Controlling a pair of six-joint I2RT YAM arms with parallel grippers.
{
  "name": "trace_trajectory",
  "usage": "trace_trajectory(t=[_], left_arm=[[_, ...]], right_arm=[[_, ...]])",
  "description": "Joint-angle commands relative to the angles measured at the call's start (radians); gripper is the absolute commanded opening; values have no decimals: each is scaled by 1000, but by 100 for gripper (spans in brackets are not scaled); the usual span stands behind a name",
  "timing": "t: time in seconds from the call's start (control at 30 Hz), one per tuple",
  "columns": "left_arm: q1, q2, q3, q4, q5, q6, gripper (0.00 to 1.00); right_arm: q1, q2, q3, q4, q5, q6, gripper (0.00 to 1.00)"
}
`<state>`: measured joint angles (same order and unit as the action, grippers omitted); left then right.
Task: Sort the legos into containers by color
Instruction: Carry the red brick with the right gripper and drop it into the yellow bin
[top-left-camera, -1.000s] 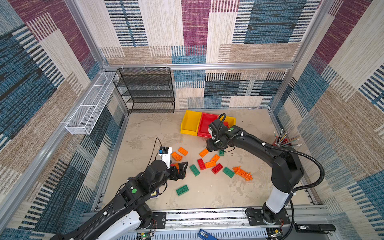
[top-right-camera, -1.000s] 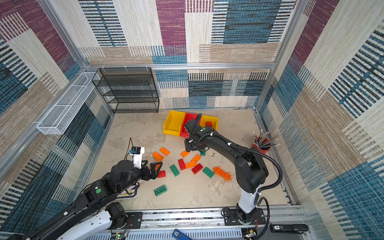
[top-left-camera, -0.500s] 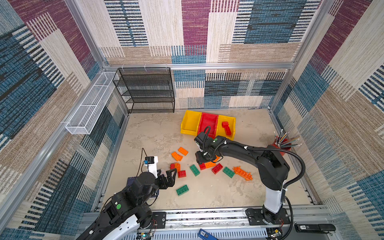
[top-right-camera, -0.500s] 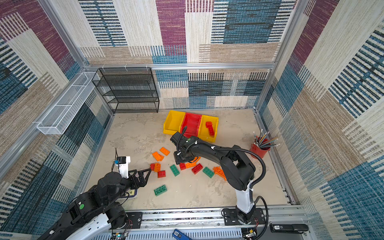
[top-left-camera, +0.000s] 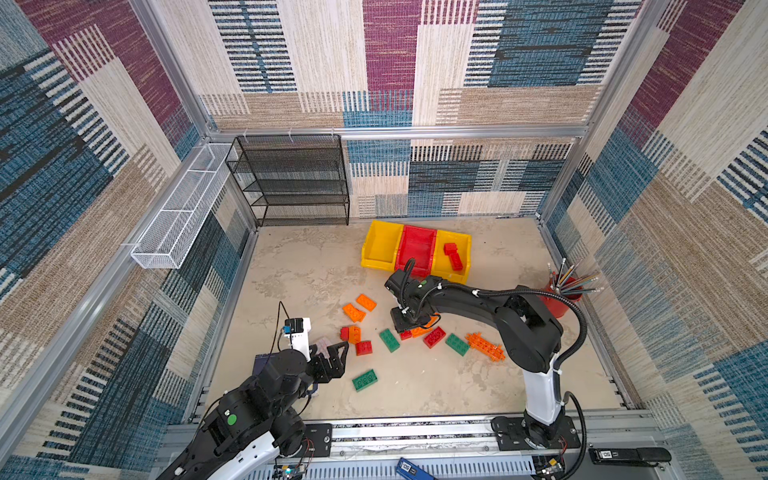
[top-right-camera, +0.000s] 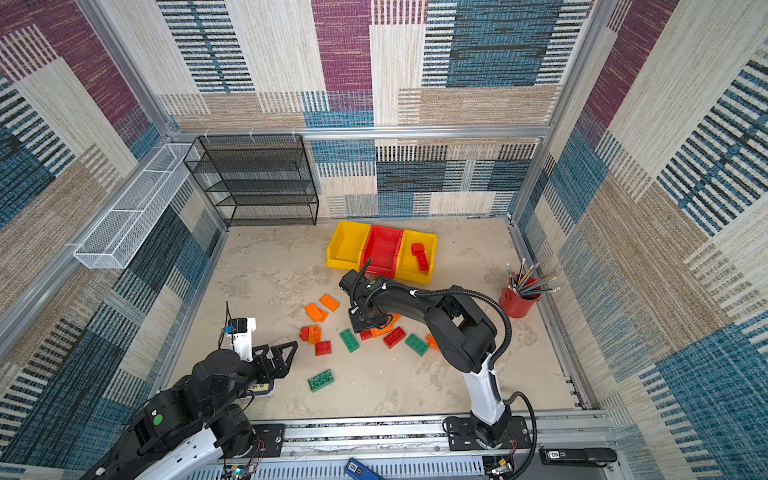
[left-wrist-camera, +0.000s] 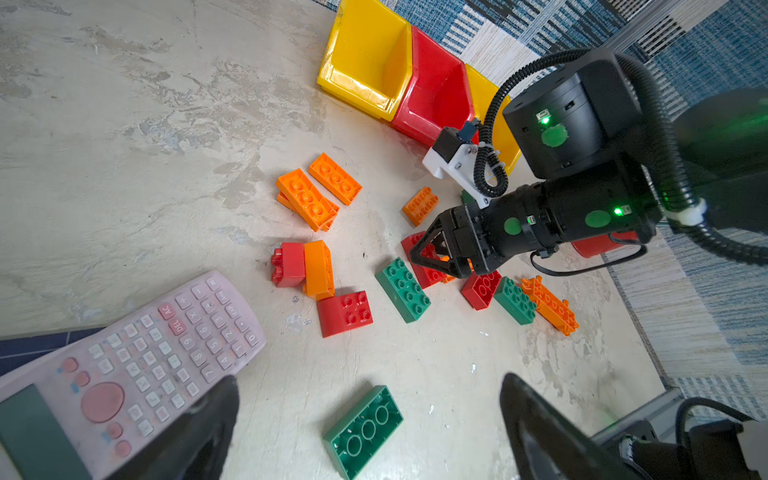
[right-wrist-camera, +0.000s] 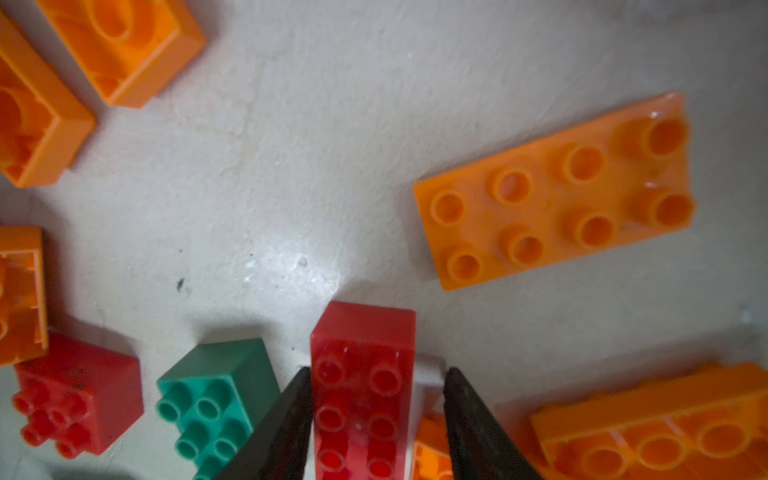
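- The mottled beige tabletop (top-left-camera: 299, 266) is carrying three glossy plastic bins with sloped fronts: the red bin (top-left-camera: 417, 249) is standing between two yellow bins (top-left-camera: 380, 245), touching both.
- The right gripper (right-wrist-camera: 376, 370), in front of the red bin, is straddling a studded red brick (right-wrist-camera: 363, 332) with narrow jaws, one finger touching its side, a gap at the other.
- The left gripper (left-wrist-camera: 368, 378), well in front of the red bin, is hanging wide and empty.
- Chunky orange, red and green legos (top-left-camera: 353, 312) are lying scattered in front of the red bin; red bricks (top-left-camera: 454, 255) are lying inside the yellow bin at its right.
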<state>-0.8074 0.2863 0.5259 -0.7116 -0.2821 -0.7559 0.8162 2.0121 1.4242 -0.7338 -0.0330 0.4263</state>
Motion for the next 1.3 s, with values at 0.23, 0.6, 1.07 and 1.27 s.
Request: trace_trajectory(t=[0.23, 0.6, 1.07, 1.27], left_arm=[[1, 16, -27, 62, -26, -1, 98], [1, 217, 23, 235, -10, 94, 99], [2, 642, 232, 480, 85, 235, 99], [4, 730, 301, 483, 98, 279, 99]], right_arm=[[0, 7, 29, -14, 44, -16, 37], [-51, -10, 218, -99, 75, -60, 33], [-434, 86, 502, -139, 92, -202, 34], [-536, 192, 597, -131, 71, -214, 34]])
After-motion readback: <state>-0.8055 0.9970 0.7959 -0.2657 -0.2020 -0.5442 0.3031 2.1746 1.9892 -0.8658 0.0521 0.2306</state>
